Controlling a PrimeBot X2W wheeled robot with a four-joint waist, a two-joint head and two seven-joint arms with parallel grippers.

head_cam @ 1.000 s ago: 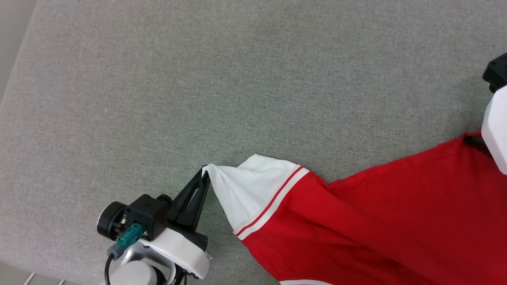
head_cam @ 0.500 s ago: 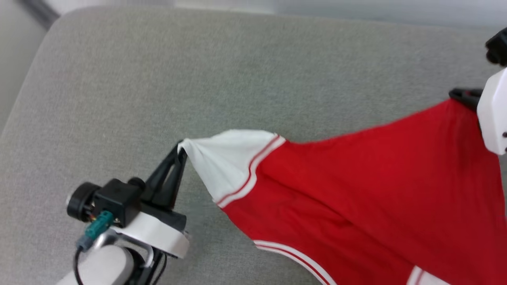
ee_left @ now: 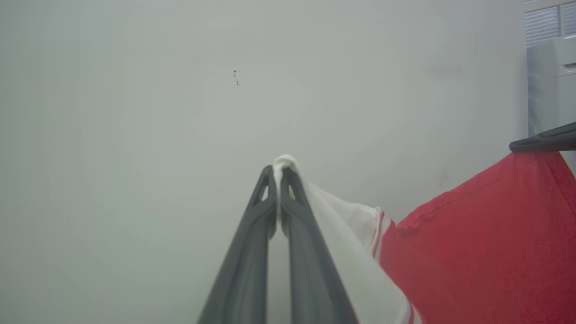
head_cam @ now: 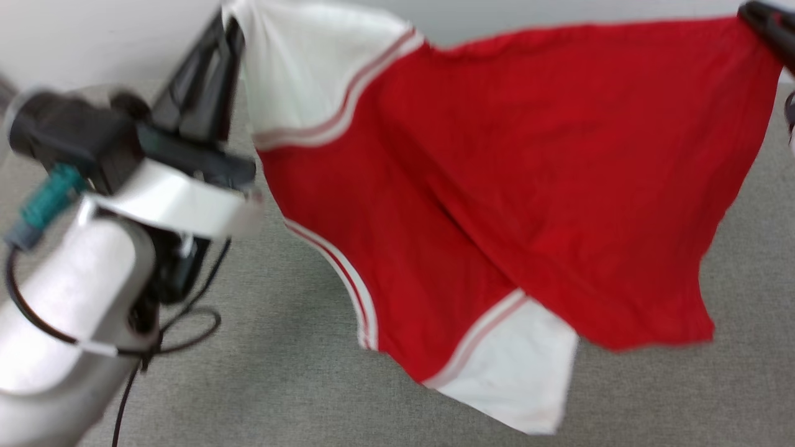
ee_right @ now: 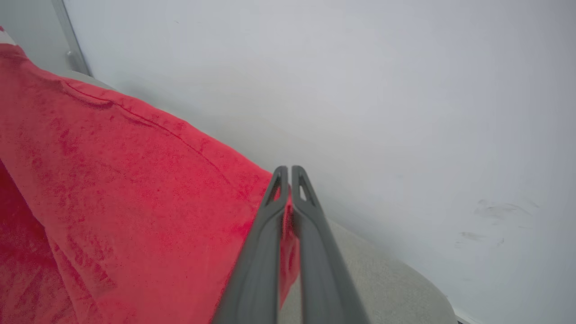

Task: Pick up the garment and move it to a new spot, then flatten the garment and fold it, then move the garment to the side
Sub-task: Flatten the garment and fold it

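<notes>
Head view: the left end effector (head_cam: 228, 23) is clamped on a white sleeve tip of the garment (head_cam: 497, 155), and the right end effector (head_cam: 756, 15) pinches a red corner. The shirt hangs spread between them over the grey fabric worktop (head_cam: 279, 372), its other sleeve lowest.

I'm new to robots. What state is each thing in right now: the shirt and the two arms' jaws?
Shirt: held up in the air, unfolded, hanging stretched from two ends.
Left gripper: jaws shut on the shirt's white sleeve.
Right gripper: jaws shut on the shirt's red edge.
</notes>
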